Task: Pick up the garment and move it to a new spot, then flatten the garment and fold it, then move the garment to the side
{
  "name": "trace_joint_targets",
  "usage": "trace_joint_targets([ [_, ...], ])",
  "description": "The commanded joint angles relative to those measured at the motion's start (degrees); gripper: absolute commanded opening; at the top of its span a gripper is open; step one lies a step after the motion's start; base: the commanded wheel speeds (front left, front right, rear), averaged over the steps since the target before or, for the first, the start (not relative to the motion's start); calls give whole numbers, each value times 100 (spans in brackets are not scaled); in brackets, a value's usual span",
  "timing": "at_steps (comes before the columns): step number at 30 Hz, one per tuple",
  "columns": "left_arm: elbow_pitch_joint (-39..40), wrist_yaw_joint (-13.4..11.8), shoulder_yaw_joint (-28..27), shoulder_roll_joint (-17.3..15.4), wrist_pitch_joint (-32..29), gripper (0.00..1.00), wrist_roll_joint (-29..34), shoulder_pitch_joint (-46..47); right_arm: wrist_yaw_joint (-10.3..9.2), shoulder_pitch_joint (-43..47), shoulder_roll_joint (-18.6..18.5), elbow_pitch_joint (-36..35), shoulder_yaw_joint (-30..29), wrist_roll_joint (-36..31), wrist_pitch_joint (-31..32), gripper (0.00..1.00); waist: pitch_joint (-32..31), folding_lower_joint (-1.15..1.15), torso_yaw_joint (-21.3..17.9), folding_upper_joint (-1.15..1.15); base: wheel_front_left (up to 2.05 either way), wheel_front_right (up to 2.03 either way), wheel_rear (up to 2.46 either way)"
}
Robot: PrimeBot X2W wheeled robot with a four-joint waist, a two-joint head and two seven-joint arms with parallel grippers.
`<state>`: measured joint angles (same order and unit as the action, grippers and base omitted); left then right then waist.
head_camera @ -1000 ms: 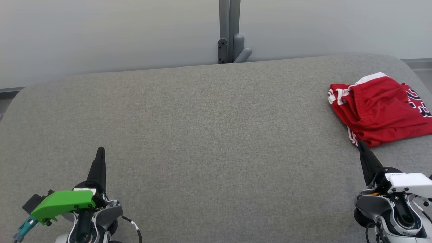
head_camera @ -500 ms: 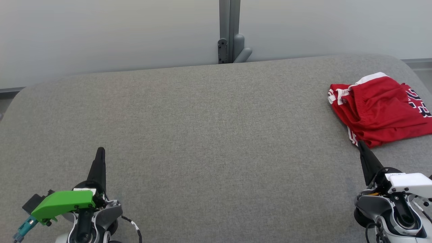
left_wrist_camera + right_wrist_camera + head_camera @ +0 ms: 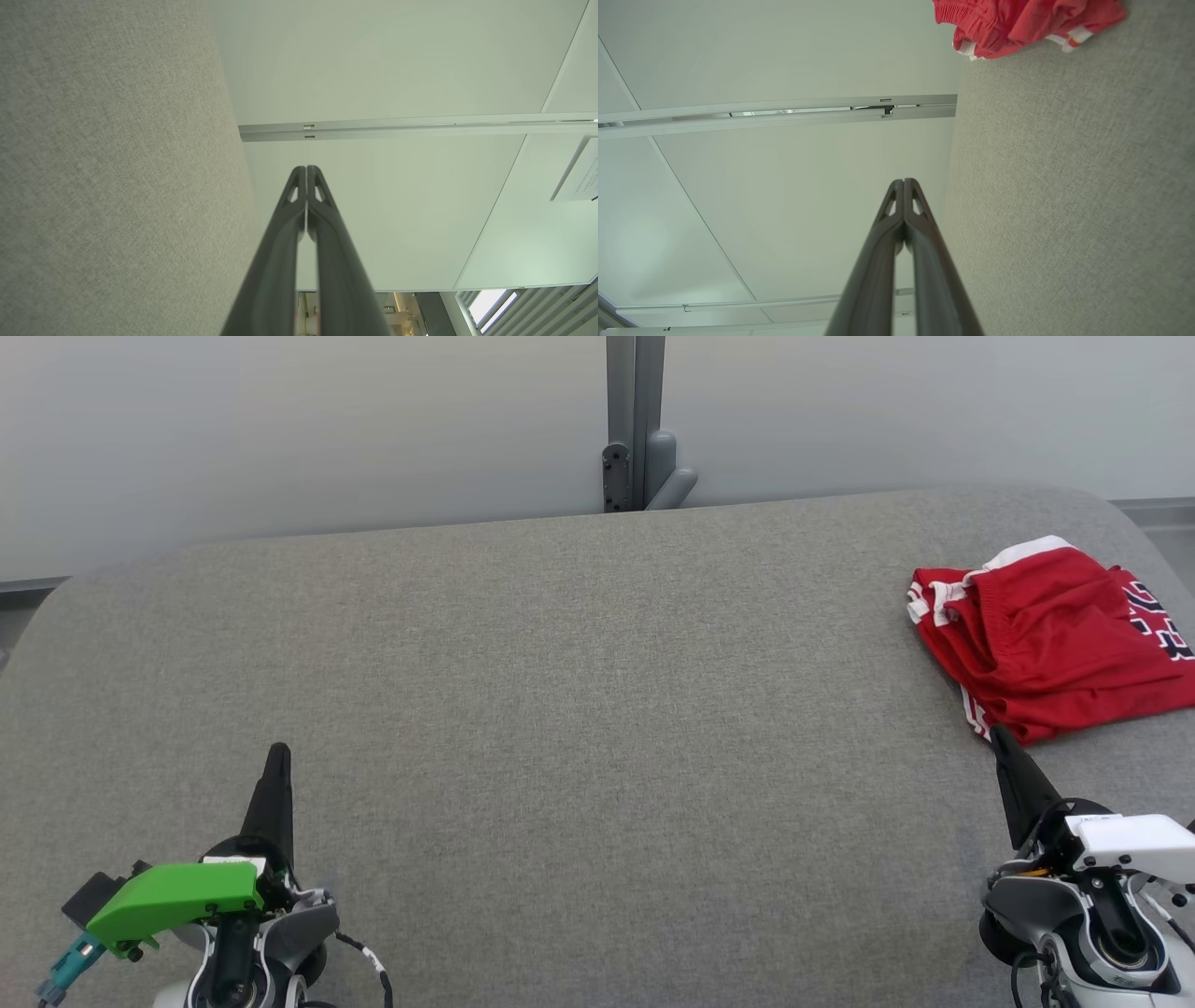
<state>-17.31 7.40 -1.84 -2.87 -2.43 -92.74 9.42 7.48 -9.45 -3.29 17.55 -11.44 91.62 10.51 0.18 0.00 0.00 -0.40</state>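
Lying crumpled far right, red garment, wrist views revealing closed jaws

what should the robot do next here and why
Probably open the right gripper and ease it forward onto the near edge of the red shorts. Its fingers are shut and empty, tip close to that edge, while the shorts lie crumpled at the right end of the grey padded surface, far from the left gripper.

We see a grey fabric-covered tabletop with rounded far corners stretching left to right. Behind its far edge stands a pale wall, split near the middle by a grey upright post carrying a small bracket.
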Motion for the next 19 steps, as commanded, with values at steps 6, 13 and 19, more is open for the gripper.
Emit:
trace_joint_targets([
  [6,-5,31,-17,0,3,0,-17,73,2,-48,4,12,-16,-15,27,0,0,0,0,40,0,0,0],
  [13,-5,32,-17,0,3,0,-17,73,2,-49,6,13,-19,-16,27,0,0,0,0,40,0,0,0],
  [19,-5,31,-17,0,3,0,-17,73,2,-49,7,12,-21,-21,30,0,0,0,0,40,0,0,0],
])
